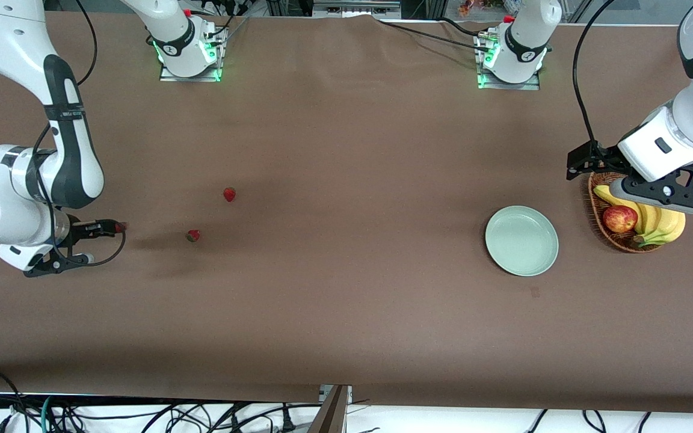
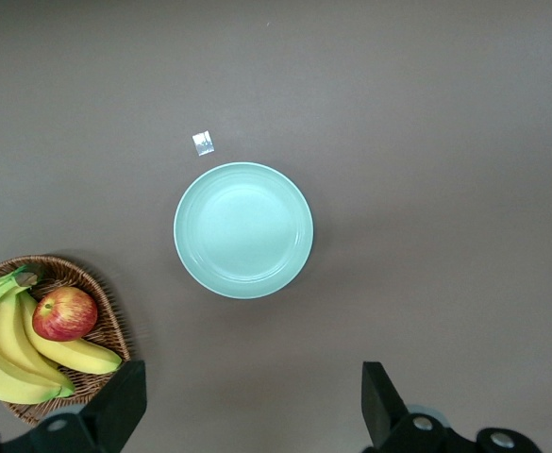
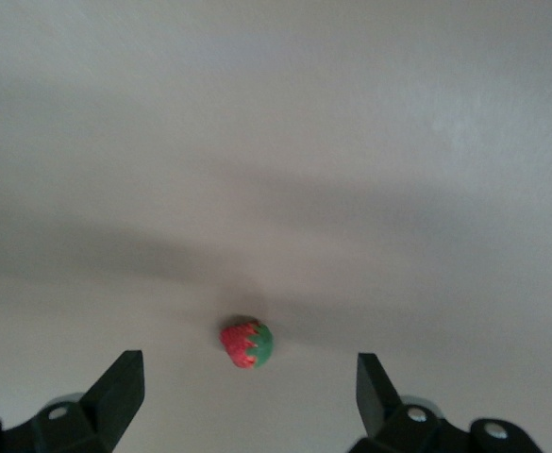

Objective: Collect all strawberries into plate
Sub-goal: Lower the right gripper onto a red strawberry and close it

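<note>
Hovering low over the table at its own end, the right gripper (image 3: 242, 401) spreads its jaws wide with 1 strawberry (image 3: 247, 343) lying between them — lined up, I'd say, for the first pick. 2 more strawberries (image 1: 229, 194) (image 1: 193, 235) lie nearby on the brown cloth. The plate (image 1: 521, 240) sits empty toward the left arm's end, beside the fruit basket (image 1: 626, 239). Over that basket the left gripper (image 2: 252, 411) waits, fingers wide apart, holding nothing.

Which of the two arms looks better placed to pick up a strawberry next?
The right. Its open right gripper hangs over a small red strawberry with a green cap. The left gripper waits open by the round mint-green plate.
</note>
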